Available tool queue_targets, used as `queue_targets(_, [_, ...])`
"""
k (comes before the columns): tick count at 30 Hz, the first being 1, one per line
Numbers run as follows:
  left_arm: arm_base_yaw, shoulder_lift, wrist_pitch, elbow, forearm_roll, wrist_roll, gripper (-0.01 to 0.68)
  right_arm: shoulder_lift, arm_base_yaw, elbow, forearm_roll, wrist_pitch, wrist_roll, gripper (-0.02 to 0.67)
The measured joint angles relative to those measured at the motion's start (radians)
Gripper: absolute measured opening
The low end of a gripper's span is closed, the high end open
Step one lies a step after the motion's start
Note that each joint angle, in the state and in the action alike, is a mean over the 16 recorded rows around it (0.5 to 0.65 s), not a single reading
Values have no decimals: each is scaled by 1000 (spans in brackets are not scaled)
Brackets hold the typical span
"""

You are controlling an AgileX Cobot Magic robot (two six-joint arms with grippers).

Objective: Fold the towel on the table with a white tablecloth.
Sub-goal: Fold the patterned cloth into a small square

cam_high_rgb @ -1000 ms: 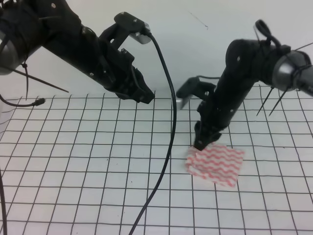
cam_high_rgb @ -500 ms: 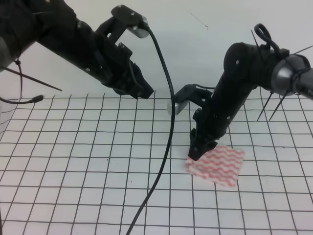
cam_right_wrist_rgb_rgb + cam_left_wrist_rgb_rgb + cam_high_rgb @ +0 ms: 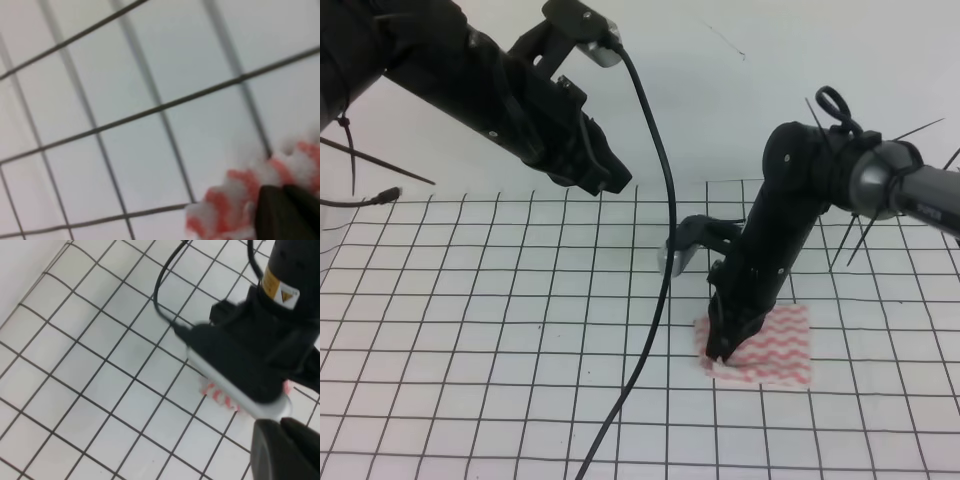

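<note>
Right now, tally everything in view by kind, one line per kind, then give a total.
Towel: 1
Tablecloth: 1
Grippers: 2, the left gripper and the right gripper
Hanging black cable: 1
Total: 5

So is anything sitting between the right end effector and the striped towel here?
Nothing visible does. The right end effector is already down on the near-left corner of the towel, with only bare tablecloth around it. The hanging black cable passes to the towel's left, clear of it.
</note>
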Motion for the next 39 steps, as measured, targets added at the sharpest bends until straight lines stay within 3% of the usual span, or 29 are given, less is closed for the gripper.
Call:
queue_targets(7, [0, -1, 0, 0, 8, -3, 0, -26, 5, 0, -17, 30, -42, 6])
queue_targets(20, [0, -1, -3, 0, 15, -8, 0, -53, -1, 0, -222, -51, 252, 5])
queue_targets(32, [0, -1, -6, 0, 17, -10, 0, -49, 0, 0, -199, -36, 240, 4])
queue_targets(39, [0, -9, -7, 0, 16, -10, 0, -111, -11, 0, -265, -51, 331, 3])
